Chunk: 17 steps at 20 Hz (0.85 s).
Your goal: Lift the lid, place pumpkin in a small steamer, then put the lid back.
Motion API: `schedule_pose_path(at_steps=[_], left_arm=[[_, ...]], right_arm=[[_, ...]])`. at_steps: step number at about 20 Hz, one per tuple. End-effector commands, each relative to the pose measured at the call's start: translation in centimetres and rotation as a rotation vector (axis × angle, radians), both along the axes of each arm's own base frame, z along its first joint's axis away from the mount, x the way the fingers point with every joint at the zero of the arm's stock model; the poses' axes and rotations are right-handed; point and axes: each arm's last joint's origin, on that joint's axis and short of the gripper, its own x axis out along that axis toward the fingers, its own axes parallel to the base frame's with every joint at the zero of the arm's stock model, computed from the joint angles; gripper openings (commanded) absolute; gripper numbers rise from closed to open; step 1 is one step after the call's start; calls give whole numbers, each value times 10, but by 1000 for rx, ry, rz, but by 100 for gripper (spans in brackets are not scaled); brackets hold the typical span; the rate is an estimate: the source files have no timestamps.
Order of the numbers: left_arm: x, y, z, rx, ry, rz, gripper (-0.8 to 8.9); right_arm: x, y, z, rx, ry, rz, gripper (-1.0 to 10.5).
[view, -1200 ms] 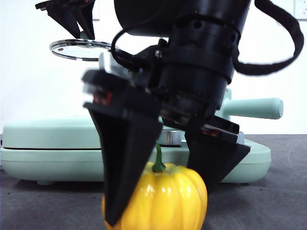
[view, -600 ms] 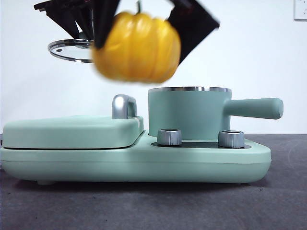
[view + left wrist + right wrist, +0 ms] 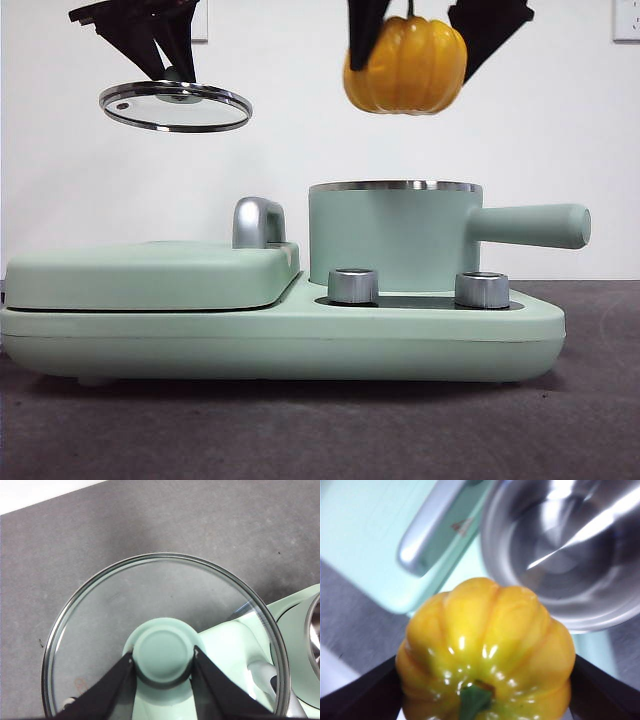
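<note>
1. Yellow-orange pumpkin (image 3: 405, 65), clamped in right gripper (image 3: 440, 35), has risen off the table and swung across; it now hangs at 12 o'clock higher than the open steamer (image 3: 392, 235) but still in front of it, not touching.
2. Lid (image 3: 176, 106) unmoved, left gripper (image 3: 162, 672) clenched on its knob, high at 10 o'clock.
3. Judgement: only moving over the steamer's opening, lowering and release remain for the pumpkin.

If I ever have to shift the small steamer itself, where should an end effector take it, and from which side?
Probably by the long straight side handle, coming down from above with the jaws across it. It sticks out level from the small steamer, clear of the knobs, and is slim; the body looks too wide.
</note>
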Motion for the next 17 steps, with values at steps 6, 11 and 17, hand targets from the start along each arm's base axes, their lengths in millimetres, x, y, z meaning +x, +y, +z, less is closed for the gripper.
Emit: schedule_pose_path(at_steps=[6,11,17], left_arm=[[-3,-1,14,-25,-60,-1,17],[-3,-1,14,-20,-60,-6,17],[-4,0,13,-8,-55,-16,17]], right_arm=[[58,9,-21,-41,6,3,299],[97,26,-39,-116,-1,-19,299],[115,27,-65,-188,50,-46,299]])
